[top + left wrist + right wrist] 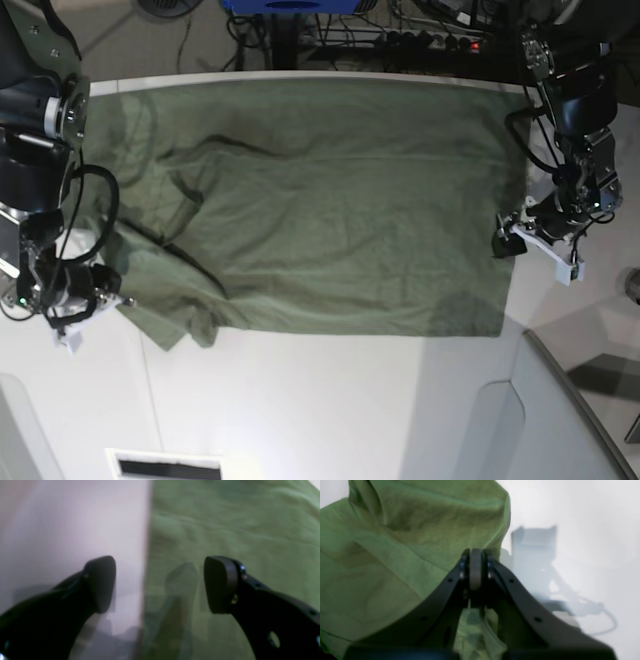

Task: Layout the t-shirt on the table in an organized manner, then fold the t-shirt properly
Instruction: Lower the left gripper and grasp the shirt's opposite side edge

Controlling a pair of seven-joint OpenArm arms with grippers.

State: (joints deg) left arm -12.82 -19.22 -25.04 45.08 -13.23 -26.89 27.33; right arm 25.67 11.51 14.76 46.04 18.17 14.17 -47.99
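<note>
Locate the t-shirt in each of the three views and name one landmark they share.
Left wrist: the t-shirt fills the right half, its straight edge running down the middle.
Right wrist: it fills the left half, bunched up above the shut right pincer.
Base: it lies spread across the middle.
Shared landmark: the white table, also seen at and.

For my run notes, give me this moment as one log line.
t-shirt: spread on table | right gripper: shut on t-shirt | left gripper: open, straddling its edge
</note>
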